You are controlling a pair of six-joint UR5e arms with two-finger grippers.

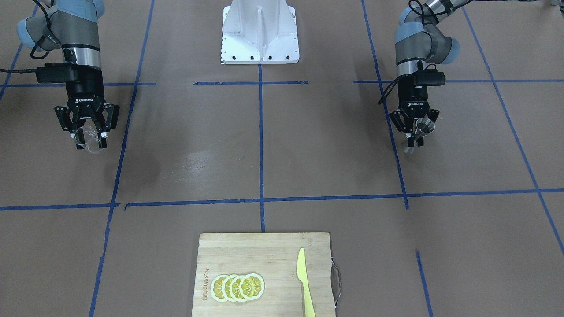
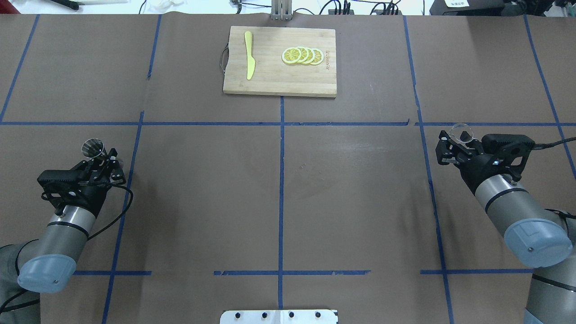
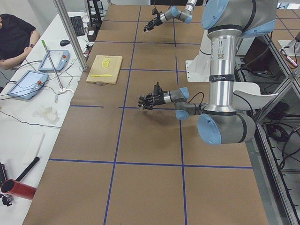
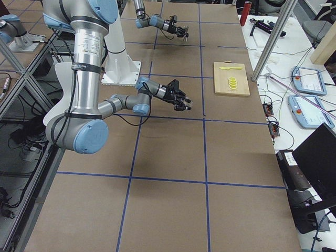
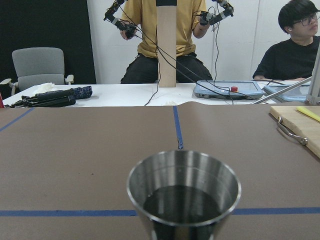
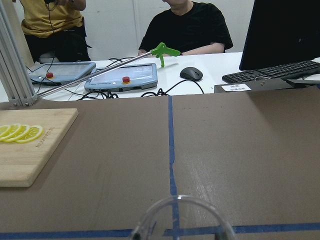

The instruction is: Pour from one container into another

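My left gripper (image 1: 417, 134) is shut on the metal jigger (image 1: 425, 126), which is held tilted in the air. The jigger (image 2: 93, 147) is at the table's left side in the overhead view, in the left gripper (image 2: 101, 159). The left wrist view looks into the jigger (image 5: 183, 192); its inside is dark, and I cannot tell whether it holds liquid. My right gripper (image 1: 90, 137) is shut on the clear glass cup (image 1: 88, 140), tilted a little. The cup (image 2: 462, 132) is at the table's right side, in the right gripper (image 2: 458, 143). Only the cup's rim (image 6: 182, 220) shows in the right wrist view.
A wooden cutting board (image 2: 270, 78) lies at the far middle edge, with lemon slices (image 2: 302, 56) and a yellow knife (image 2: 249, 60) on it. The white robot base (image 1: 260, 33) is at the near middle. Operators sit beyond the far edge.
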